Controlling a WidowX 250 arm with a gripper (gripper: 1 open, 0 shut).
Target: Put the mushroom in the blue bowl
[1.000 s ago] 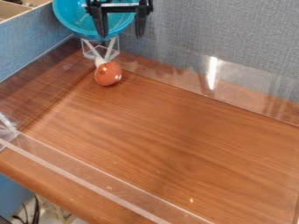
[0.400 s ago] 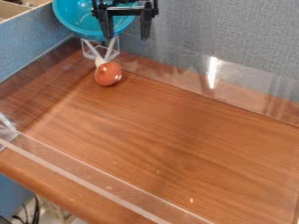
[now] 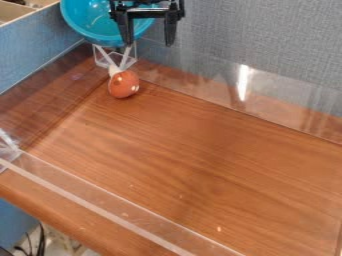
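Observation:
The mushroom (image 3: 124, 86) lies on the wooden table near the back left corner, orange-red cap toward me and pale stem pointing up and away. Behind it, at the top left, the turquoise blue bowl (image 3: 83, 17) sits tilted, its opening facing the table. My gripper (image 3: 150, 38) hangs in front of the grey back wall, just right of the bowl and above the mushroom. Its two black fingers (image 3: 130, 30) point down and stand open with nothing between them. The bowl's right rim is partly hidden behind the gripper.
A brown wooden table (image 3: 201, 160) is ringed by low clear plastic walls (image 3: 80, 205). A blue-grey panel (image 3: 27, 55) stands on the left, and a grey textured wall (image 3: 267, 40) closes the back.
The gripper has shifted slightly right and a little down, staying open. The mushroom and bowl have not moved.

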